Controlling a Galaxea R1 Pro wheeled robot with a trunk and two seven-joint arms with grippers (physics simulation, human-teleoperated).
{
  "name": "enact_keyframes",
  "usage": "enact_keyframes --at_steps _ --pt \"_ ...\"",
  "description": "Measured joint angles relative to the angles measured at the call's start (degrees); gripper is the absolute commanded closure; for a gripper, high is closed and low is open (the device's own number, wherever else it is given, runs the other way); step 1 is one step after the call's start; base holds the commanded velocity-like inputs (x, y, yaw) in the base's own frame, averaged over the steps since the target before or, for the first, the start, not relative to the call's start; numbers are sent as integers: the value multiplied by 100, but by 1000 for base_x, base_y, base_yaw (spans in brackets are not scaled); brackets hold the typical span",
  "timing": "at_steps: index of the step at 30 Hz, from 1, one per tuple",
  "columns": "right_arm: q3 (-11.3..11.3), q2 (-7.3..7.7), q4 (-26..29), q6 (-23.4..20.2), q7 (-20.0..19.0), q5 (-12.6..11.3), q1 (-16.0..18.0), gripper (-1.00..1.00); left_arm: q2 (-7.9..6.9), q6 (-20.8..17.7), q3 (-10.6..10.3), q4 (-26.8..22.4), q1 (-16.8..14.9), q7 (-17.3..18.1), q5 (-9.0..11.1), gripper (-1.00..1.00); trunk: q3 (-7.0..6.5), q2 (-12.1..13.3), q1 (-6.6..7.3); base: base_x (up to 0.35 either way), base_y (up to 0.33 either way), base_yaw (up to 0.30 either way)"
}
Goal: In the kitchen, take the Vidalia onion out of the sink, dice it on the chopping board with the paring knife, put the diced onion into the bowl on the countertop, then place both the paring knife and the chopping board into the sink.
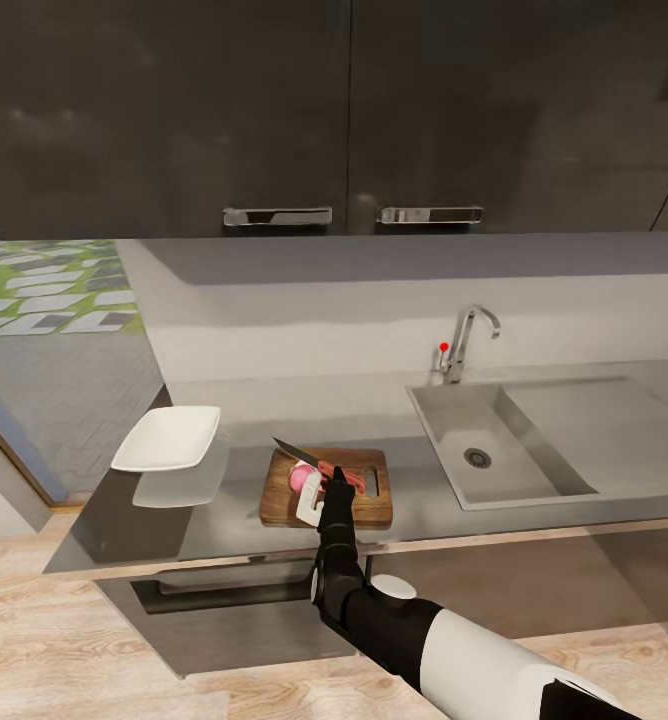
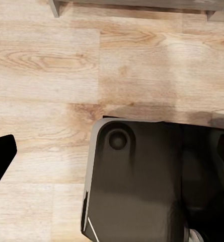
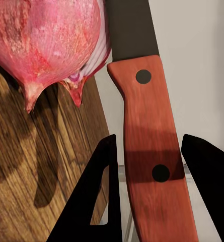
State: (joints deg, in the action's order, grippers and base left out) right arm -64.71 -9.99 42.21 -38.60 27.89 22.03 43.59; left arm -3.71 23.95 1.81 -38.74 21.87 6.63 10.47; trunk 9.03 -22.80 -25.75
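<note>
The pink-red onion (image 1: pixel 300 478) lies on the brown chopping board (image 1: pixel 372 508), on the dark countertop (image 1: pixel 224 500) left of the sink (image 1: pixel 444 420). My right gripper (image 1: pixel 326 487) hangs over the board, shut on the orange-red handle of the paring knife (image 1: pixel 296 453), whose dark blade points away to the left above the onion. Up close, the handle (image 3: pixel 151 151) sits between both black fingers (image 3: pixel 99 196), with the onion (image 3: pixel 46 40) just ahead on the board (image 3: pixel 26 166). The white bowl (image 1: pixel 167 438) stands at the counter's left end. My left gripper (image 2: pixel 114 156) is open, hanging over the floor.
The chrome tap (image 1: pixel 466 342) with a red dot rises behind the sink basin, and the drainboard (image 1: pixel 594 420) lies to its right. Black upper cabinets (image 1: pixel 274 110) overhang the backsplash. In the left wrist view, the robot's dark base (image 2: pixel 142 181) rests on the wood floor (image 2: pixel 46 65).
</note>
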Motion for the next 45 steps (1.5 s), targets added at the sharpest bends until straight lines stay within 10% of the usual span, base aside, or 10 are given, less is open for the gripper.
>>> enact_keyframes --at_steps 45 --pt "0 0 0 0 8 1 0 100 0 0 0 62 0 0 0 -100 0 0 0 0 0 0"
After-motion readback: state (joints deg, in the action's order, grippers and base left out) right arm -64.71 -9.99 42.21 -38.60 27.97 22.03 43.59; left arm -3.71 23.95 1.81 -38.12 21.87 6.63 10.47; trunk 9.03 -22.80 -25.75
